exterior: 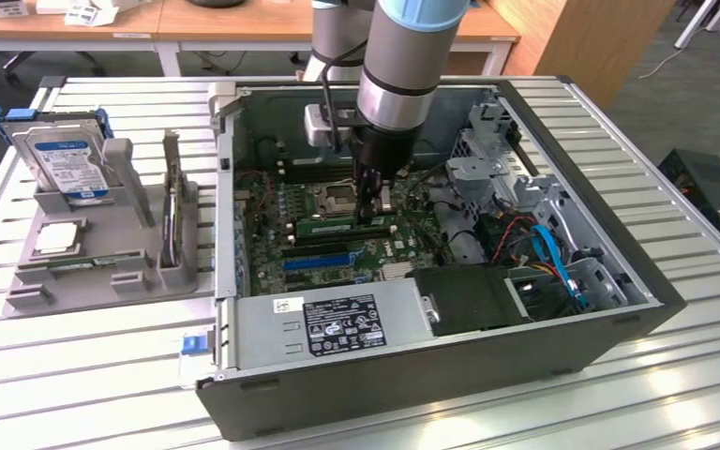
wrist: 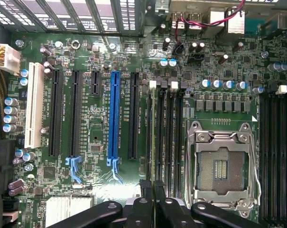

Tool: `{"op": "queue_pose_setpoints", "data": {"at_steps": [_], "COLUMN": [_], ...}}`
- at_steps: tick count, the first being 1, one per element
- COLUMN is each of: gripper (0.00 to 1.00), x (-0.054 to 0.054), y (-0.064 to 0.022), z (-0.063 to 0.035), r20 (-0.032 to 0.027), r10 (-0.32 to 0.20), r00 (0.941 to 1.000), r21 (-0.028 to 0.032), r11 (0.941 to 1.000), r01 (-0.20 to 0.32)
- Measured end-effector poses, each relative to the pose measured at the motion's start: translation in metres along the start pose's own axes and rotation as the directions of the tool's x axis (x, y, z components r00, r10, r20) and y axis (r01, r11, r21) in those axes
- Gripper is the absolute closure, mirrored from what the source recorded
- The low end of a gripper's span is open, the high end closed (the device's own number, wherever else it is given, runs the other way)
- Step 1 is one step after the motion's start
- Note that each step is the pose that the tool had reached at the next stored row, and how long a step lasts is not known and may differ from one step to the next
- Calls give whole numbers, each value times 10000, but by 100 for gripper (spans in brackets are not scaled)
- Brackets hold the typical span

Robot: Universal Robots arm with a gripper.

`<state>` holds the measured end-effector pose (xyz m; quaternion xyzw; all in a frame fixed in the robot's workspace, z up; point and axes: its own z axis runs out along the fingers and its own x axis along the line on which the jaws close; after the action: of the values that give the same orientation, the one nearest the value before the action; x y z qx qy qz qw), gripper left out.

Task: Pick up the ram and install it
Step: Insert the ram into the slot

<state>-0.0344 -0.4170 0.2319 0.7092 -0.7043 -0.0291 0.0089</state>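
A slatted metal desk point(exterior: 85, 375) carries an open case point(exterior: 486, 370), and the arm reaches down onto its board. The jaws stand almost together, clamped on the thin top edge of the ram point(wrist: 156, 137). The ram runs edge-on straight out from between them, down in a slot just beside the socket point(wrist: 222, 164). I cannot tell whether it is fully seated.

The risk, as I judge it, is a slight tilt or offset. That would rest the ram on the slot wall, and pressing could then bend it or make it slip in the grip. The white clip point(wrist: 152, 85) at the end far from the jaws could block it if closed.
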Motion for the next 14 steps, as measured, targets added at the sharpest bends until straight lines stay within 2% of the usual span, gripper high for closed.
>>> {"op": "queue_pose_setpoints", "data": {"at_steps": [14], "gripper": [87], "x": [7], "y": [-1], "z": [8], "r20": [-1], "r10": [10], "r00": [10000], "r21": [11], "r11": [10000], "r01": [-10]}}
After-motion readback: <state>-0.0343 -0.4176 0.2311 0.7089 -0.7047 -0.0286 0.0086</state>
